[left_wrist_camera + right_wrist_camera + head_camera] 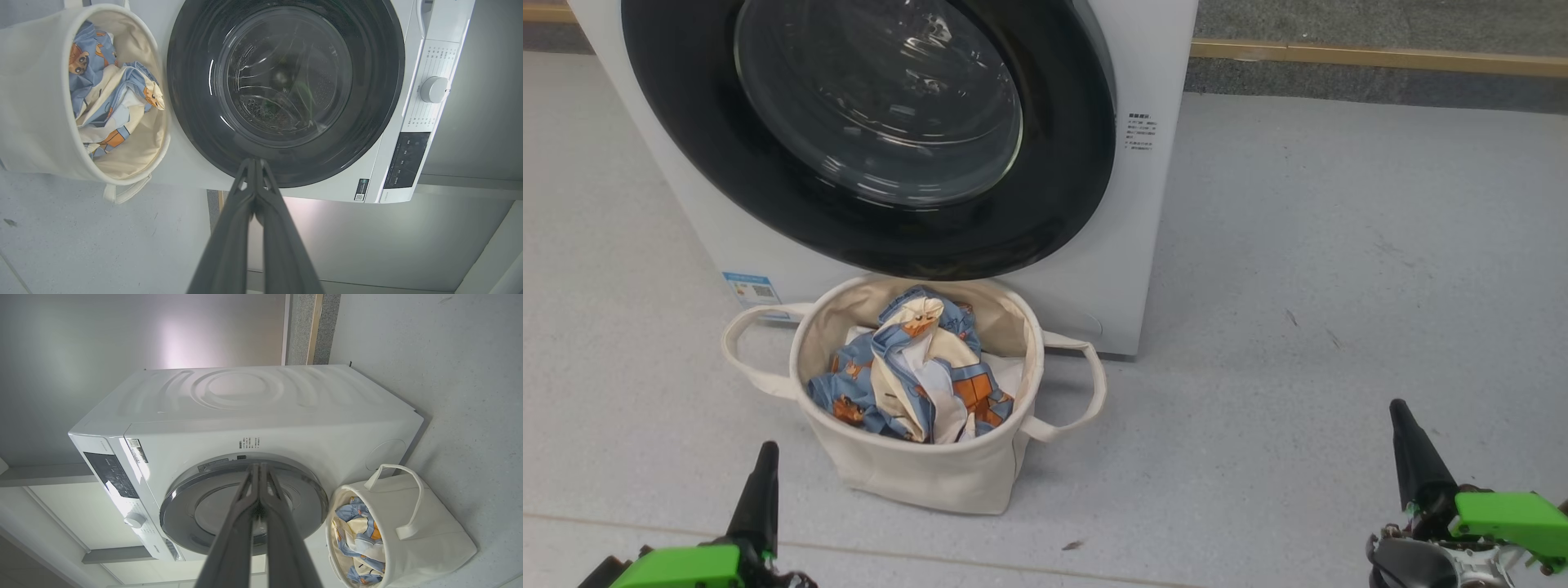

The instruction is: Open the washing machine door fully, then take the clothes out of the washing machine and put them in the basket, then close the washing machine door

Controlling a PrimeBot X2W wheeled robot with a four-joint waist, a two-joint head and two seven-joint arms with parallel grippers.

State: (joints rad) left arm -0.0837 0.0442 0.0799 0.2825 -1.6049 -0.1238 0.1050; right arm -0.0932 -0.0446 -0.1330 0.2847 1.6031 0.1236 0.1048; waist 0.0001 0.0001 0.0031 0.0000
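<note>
With the clothes (907, 367) lodged in the basket (915, 474) and the left gripper (767, 451) and right gripper (1399, 408) clamped shut on nothing, the washing machine door (874, 122) may be left unlatched if trusted by sight.

Washing machine door (866, 131) top off-frame

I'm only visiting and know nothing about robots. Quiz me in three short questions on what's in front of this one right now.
1. True or false: the washing machine door is shut.
2. Where are the printed clothes? A) inside the machine B) in the basket C) on the floor
3. Fill in: the left gripper and right gripper are both ____ (open/shut).
Key: 1 true; 2 B; 3 shut.
</note>
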